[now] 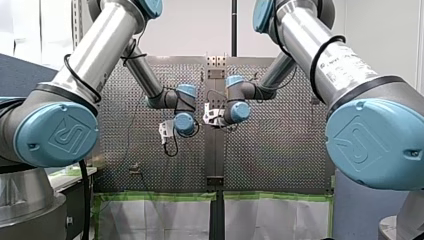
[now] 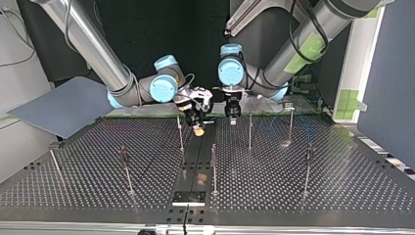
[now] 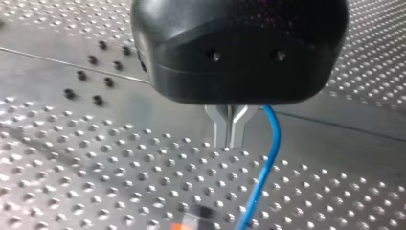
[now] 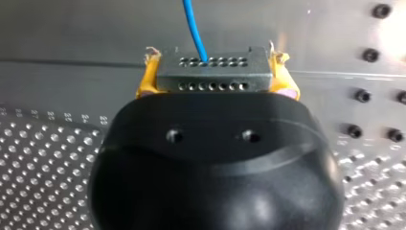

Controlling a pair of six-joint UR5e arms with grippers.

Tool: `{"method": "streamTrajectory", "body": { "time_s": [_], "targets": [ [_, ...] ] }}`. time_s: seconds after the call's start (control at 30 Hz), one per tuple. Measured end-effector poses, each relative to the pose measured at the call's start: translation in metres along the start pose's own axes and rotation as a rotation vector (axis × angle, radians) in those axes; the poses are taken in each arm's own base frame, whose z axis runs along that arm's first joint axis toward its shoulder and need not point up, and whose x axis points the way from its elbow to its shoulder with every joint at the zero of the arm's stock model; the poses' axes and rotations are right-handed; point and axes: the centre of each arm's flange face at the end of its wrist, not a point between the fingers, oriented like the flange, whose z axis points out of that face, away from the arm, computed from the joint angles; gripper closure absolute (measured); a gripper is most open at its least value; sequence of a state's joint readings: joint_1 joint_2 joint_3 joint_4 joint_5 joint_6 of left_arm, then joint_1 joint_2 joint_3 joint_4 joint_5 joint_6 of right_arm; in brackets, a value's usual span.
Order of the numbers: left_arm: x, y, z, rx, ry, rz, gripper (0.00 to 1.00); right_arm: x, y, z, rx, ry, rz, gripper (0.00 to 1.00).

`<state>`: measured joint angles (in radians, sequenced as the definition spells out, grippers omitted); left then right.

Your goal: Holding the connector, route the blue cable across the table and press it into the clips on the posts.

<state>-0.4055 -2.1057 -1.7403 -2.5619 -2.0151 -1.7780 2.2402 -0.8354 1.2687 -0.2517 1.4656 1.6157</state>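
Observation:
Yellow pads of my right gripper are shut on a grey connector with rows of small holes. The blue cable leaves its face and runs ahead over the plate. My left gripper hovers low over the perforated table, its metal fingers pressed together. The blue cable curves down close beside them, its upper end hidden under the gripper body. In the top view both grippers, the right one and the left one, hang side by side at the table's far middle.
Several thin posts with clips stand on the table, among them one beside my right gripper, one next to my left gripper and one nearer the top view's camera. A smooth metal strip runs down the table's middle.

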Motion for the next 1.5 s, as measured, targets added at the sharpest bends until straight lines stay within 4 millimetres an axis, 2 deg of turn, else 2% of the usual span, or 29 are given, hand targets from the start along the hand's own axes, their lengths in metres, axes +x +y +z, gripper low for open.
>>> {"method": "streamTrajectory", "body": {
  "time_s": [0.33,0.53,0.83,1.37,1.5],
  "targets": [
    [-0.031,-0.003,-0.022,-0.015,-0.015,-0.005,1.00,0.040,-0.004,-0.022,-0.006,-0.009,0.010,1.00],
    [-0.047,-0.003,-0.035,-0.013,-0.029,-0.009,1.00,0.052,-0.004,-0.042,-0.027,-0.039,0.030,1.00],
    [-0.079,-0.014,-0.055,0.016,-0.056,-0.003,1.00,0.074,-0.006,-0.074,-0.032,-0.056,0.029,1.00],
    [-0.150,-0.020,-0.083,0.050,-0.151,-0.055,1.00,0.155,-0.014,-0.118,-0.024,0.054,0.012,1.00],
    [-0.174,-0.023,-0.087,0.067,-0.184,-0.075,1.00,0.175,-0.017,-0.130,-0.015,0.082,0.007,1.00]
  ]
}}
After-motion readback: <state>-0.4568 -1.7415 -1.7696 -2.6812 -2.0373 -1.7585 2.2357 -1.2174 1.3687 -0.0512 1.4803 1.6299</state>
